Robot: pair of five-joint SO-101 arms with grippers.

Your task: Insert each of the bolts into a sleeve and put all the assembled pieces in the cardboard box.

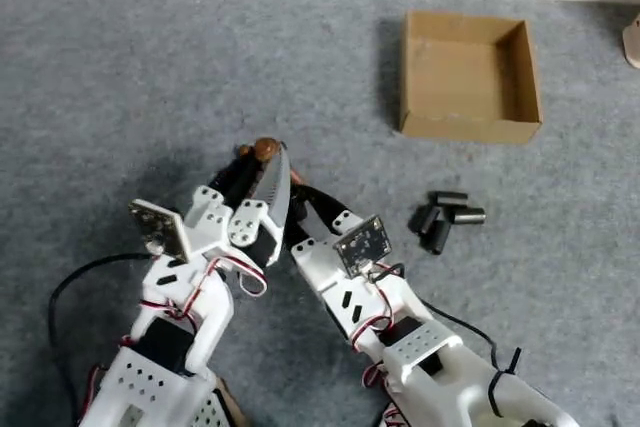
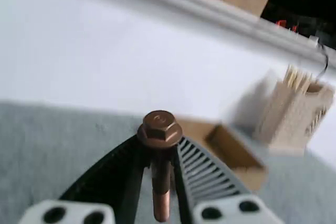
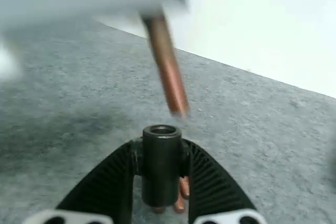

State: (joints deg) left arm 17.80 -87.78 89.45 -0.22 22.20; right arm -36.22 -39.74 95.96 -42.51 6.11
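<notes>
A grey, felt-like table (image 1: 120, 77) fills the high view, ending at a pale strip along the top edge. An open cardboard box (image 1: 465, 129) sits on it in the upper right of the frame. Just below the box, right of centre, a small cluster of black sleeves (image 1: 443, 215) lies on its sides, the pieces touching or nearly so. A black cable (image 1: 70, 287) curves across the mat at lower left. A beige object (image 1: 632, 42) rests at the right edge.
</notes>
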